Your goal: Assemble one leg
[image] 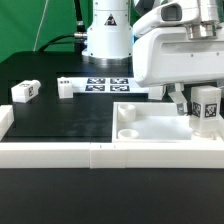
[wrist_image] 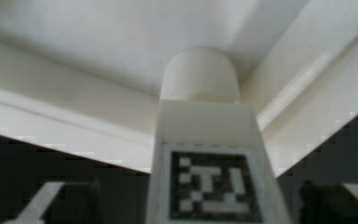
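Note:
A white leg with a black-and-white tag stands upright at the corner of the large white square panel on the exterior view's right. My gripper is lowered around it. In the wrist view the leg runs between my gripper; its rounded end meets the panel. The dark fingers stand off each side of the leg with a gap, so the jaws are open. Two more legs lie on the black table at the exterior view's left.
The marker board lies in front of the robot base. Long white border rails run across the table. The arm's white body hangs over the panel's right side.

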`<state>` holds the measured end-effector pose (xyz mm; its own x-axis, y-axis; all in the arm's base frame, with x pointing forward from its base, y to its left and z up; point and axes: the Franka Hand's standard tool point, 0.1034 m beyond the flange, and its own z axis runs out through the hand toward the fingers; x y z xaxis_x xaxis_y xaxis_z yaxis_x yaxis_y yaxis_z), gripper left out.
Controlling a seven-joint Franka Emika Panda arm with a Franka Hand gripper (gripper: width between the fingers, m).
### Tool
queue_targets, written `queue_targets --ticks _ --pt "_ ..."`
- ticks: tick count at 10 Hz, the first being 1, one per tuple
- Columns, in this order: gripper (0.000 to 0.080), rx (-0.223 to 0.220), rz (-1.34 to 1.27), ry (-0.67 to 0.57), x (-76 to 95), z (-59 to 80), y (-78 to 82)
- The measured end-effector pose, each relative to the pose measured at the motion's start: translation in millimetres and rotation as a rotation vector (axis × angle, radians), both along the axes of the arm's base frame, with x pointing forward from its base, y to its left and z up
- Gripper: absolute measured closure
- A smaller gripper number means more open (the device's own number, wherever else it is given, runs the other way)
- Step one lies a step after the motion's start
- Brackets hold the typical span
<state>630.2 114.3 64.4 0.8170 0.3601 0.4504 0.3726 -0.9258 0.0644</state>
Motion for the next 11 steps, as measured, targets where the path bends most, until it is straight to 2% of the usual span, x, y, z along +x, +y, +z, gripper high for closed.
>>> queue_targets --ticks 1,3,6,9,11 --pt "0.0184 0.0 0.0 0.0 0.0 0.0 0.0" --pt "0.0155 0.0 0.0 0.0 0.0 0.0 0.0" --pt "0.015 0.0 0.0 -0.002 0.5 1.3 0.0" --pt "0.015 -0.012 0.007 0.01 -0.9 30.3 -1.0" --pt "0.015 -0.021 0.012 0.052 -3.7 25.9 0.6"
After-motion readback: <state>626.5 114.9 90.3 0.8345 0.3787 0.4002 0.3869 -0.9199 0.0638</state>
